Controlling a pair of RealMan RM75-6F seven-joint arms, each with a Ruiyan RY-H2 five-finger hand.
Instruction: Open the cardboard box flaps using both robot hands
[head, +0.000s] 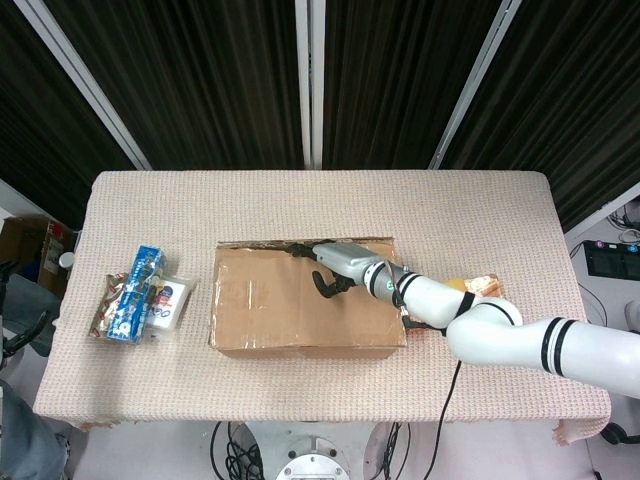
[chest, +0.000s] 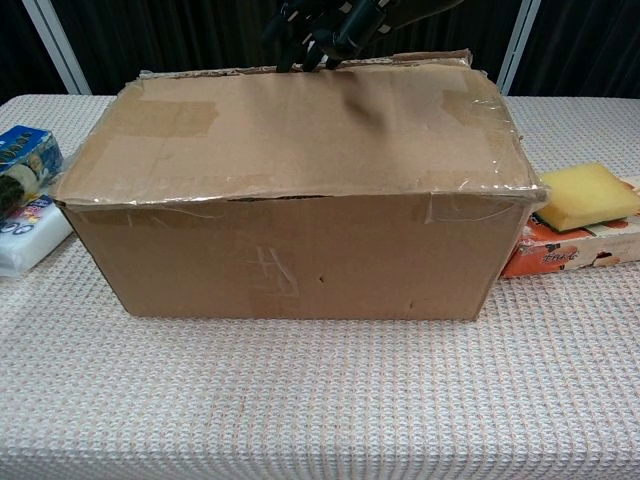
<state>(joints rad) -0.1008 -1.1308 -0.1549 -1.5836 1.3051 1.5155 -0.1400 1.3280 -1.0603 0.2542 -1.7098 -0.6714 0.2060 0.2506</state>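
A closed brown cardboard box (head: 300, 300) with taped top flaps stands at the middle of the table; in the chest view the box (chest: 300, 140) fills the centre. My right hand (head: 335, 262) reaches in from the right to the far edge of the top flap. Its dark fingers hook over that far edge while the thumb hovers above the flap's top. The chest view shows the same right hand (chest: 320, 25) at the top of the frame, fingertips down on the box's back edge. The flap lies almost flat. My left hand shows at the left edge of the head view.
A yellow sponge (chest: 585, 195) lies on an orange packet (chest: 570, 250) just right of the box. A blue snack pack (head: 135, 295) and a white packet (chest: 25, 235) lie to the left. The table's far edge (head: 320, 175) lies beyond the box.
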